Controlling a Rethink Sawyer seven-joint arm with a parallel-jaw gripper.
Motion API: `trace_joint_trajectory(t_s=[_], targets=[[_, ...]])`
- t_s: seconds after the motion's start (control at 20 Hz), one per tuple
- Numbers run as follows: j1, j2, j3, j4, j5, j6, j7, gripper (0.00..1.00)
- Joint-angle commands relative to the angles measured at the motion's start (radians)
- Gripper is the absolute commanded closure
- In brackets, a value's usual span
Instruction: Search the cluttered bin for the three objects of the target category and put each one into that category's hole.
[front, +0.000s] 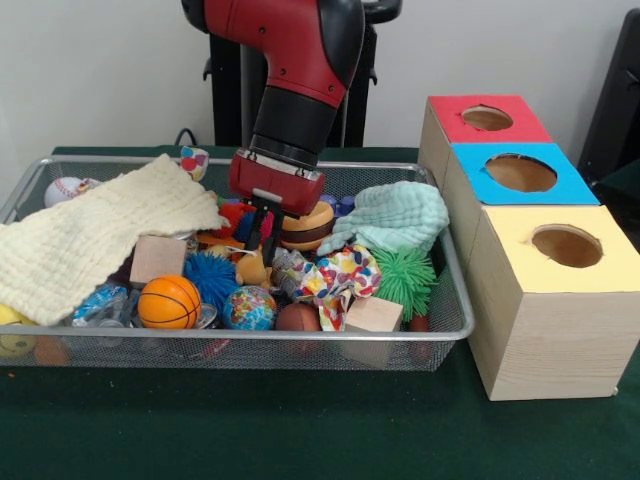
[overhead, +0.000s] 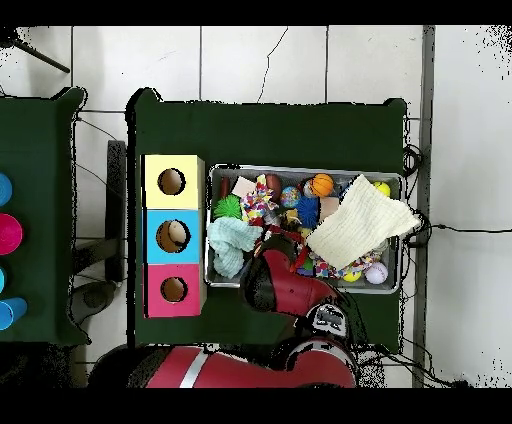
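The wire mesh bin (front: 300, 337) stands on the green table, full of toys; it also shows in the overhead view (overhead: 300, 168). My gripper (front: 262, 238) reaches down into the clutter at the bin's middle, jaws a little apart with nothing held between them. A small tan soft toy lies just below it; I cannot make out whether it is a pale yellow plush. In the overhead view my arm hides the gripper. The red-topped box's hole (front: 487, 118) is at the far right, also seen from overhead (overhead: 174, 290).
Blue-topped (front: 520, 172) and yellow-topped (front: 567, 245) boxes stand beside the red one. In the bin lie a cream cloth (front: 90, 235), a mint cloth (front: 395, 215), an orange basketball (front: 169, 302), blue (front: 212, 275) and green (front: 405, 278) spiky balls and wooden blocks (front: 373, 313).
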Motion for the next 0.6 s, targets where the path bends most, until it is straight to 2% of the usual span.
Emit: trace_joint_trajectory(t_s=[0.05,0.25,0.6], targets=[[0.001,-0.020,0.057,-0.082,-0.018,-0.057,0.132,1.00],[0.019,-0.093,0.049,-0.055,-0.019,0.013,0.118,1.00],[0.054,-0.177,0.039,-0.026,0.001,0.160,0.092,1.00]])
